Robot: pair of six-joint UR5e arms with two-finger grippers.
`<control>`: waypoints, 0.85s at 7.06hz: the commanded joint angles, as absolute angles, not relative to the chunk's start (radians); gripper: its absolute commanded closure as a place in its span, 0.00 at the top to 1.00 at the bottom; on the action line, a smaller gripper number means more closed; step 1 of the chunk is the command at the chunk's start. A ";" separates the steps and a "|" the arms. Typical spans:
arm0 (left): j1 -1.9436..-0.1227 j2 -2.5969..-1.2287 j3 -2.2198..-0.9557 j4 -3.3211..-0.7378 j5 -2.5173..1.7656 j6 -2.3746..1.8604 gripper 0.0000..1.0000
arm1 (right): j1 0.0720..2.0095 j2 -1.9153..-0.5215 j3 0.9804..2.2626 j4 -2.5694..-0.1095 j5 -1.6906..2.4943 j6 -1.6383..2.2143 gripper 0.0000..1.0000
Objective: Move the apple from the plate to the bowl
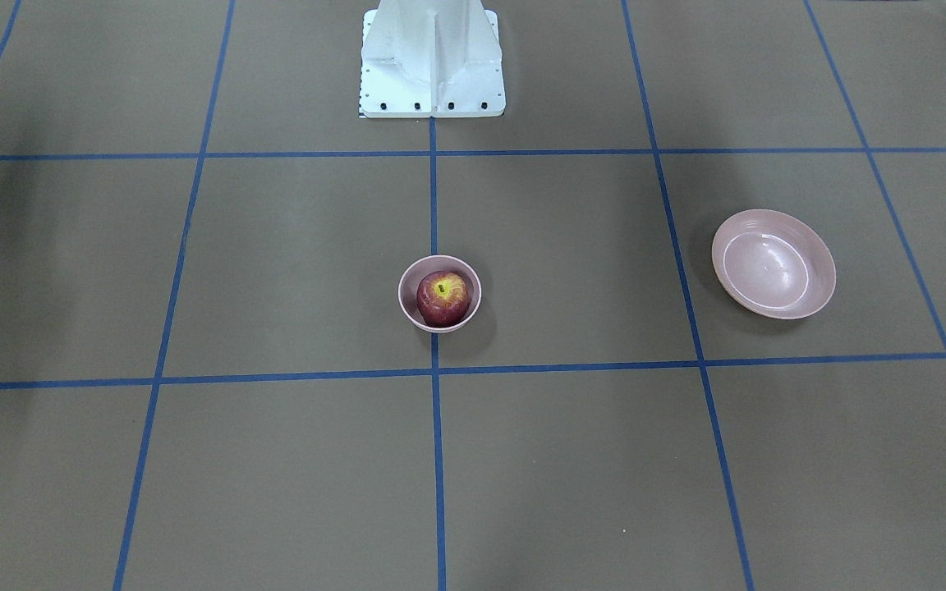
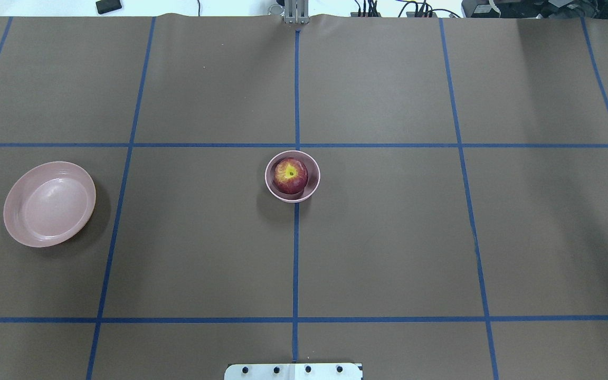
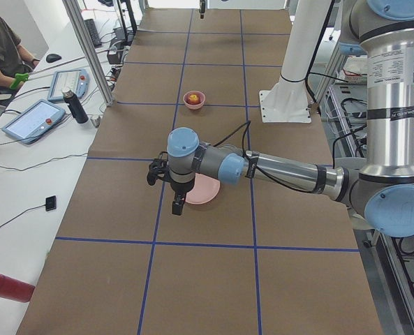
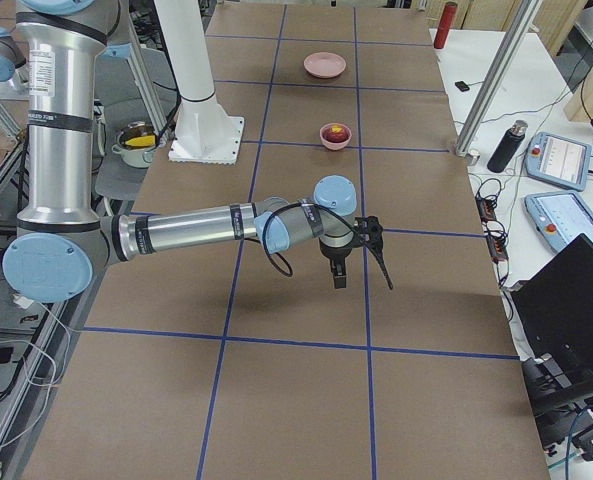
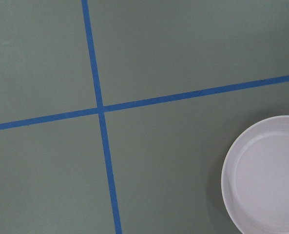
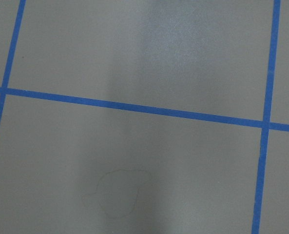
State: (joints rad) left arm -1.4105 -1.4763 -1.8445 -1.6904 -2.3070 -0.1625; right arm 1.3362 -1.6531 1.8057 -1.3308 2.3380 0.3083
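The dark red apple (image 1: 443,298) sits stem-up inside the small deep pink bowl (image 1: 476,287) at the table's middle; both show in the overhead view too, apple (image 2: 290,175), bowl (image 2: 316,179). The wide pink plate (image 2: 49,204) lies empty on my left side and shows in the left wrist view (image 5: 268,175). My left gripper (image 3: 166,192) hangs above the table beside the plate (image 3: 205,194). My right gripper (image 4: 361,270) hangs over bare table, far from the bowl (image 4: 335,140). I cannot tell whether either is open or shut.
The white robot base (image 1: 432,57) stands at the table's robot-side edge. Beside the table on the operators' side are a dark bottle (image 3: 74,106), tablets (image 3: 33,120), a red cylinder (image 3: 8,287) and a laptop (image 4: 566,320). A seated person (image 3: 1,49) is there.
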 commanded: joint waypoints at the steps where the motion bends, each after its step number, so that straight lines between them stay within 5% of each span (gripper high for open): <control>1: -1.411 -1.465 -1.864 -1.690 -2.309 -0.179 0.98 | 1.336 -1.652 1.804 -1.328 2.335 0.308 1.00; 6: -1.410 -1.465 -1.878 -1.692 -2.310 -0.192 0.98 | 1.364 -1.651 1.809 -1.330 2.347 0.293 1.00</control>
State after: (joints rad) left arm -1.4090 -1.4658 -1.8768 -1.6915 -2.3101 -0.1898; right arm 1.3470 -1.6552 1.8060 -1.3278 2.3438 0.2965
